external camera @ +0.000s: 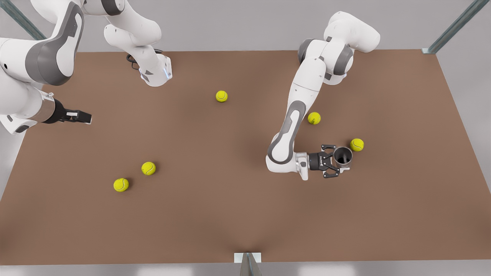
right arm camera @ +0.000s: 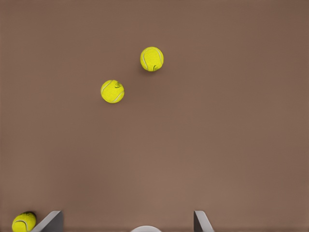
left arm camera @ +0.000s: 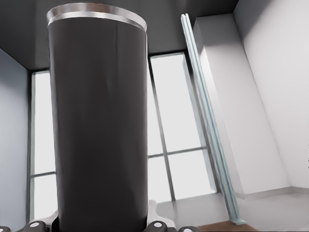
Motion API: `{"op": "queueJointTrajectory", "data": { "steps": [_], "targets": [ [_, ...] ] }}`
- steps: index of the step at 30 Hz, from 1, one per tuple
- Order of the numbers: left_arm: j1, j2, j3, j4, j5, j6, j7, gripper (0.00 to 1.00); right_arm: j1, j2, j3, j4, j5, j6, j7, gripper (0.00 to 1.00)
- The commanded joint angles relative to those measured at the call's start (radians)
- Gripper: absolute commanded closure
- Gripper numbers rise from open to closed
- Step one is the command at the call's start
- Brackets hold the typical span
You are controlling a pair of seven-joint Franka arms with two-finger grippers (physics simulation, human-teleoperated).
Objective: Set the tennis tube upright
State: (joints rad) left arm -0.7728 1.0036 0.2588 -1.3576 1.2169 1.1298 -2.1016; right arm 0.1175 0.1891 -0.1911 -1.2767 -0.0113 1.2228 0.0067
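- Your left gripper [external camera: 339, 164] sits over the table [external camera: 230, 214] on the front view's right. Its fingers are spread around the base of the tennis tube [external camera: 342, 155]. I can't tell whether the pads touch the wall.
- The tube stands upright with its open end up: dark inside, shiny rim. In the left wrist view the tube [left arm camera: 99, 121] rises straight out from between the fingers. No brand, label or writing is readable on it.
- Nearest the left gripper is one tennis ball [external camera: 356, 144], just beside the tube on its far side but not touching. Another ball [external camera: 314, 118] lies beyond the forearm.
- Your right gripper [external camera: 78, 116] waits at the front view's left, above the table. Its fingers are well apart and hold nothing, and the fingertips [right arm camera: 48, 222] are visible.
- Ahead of the right gripper are two balls [right arm camera: 112, 91] [right arm camera: 152, 58], close together.
- One more ball [external camera: 221, 96] lies mid-table, well away from both grippers.
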Motion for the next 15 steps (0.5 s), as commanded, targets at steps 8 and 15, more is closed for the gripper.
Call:
{"op": "queueJointTrajectory", "data": {
  "steps": [8,15],
  "targets": [
    [0.006,0.013,0.004,-0.003,-0.046,0.073,-0.098,0.22,0.001,0.000,-0.001,-0.001,0.001,0.000,0.001,0.00],
    [-0.006,0.006,-0.001,-0.018,-0.161,0.079,-0.245,0.22,0.001,0.004,0.001,0.000,-0.001,0.000,0.001,0.00]
  ]
}}
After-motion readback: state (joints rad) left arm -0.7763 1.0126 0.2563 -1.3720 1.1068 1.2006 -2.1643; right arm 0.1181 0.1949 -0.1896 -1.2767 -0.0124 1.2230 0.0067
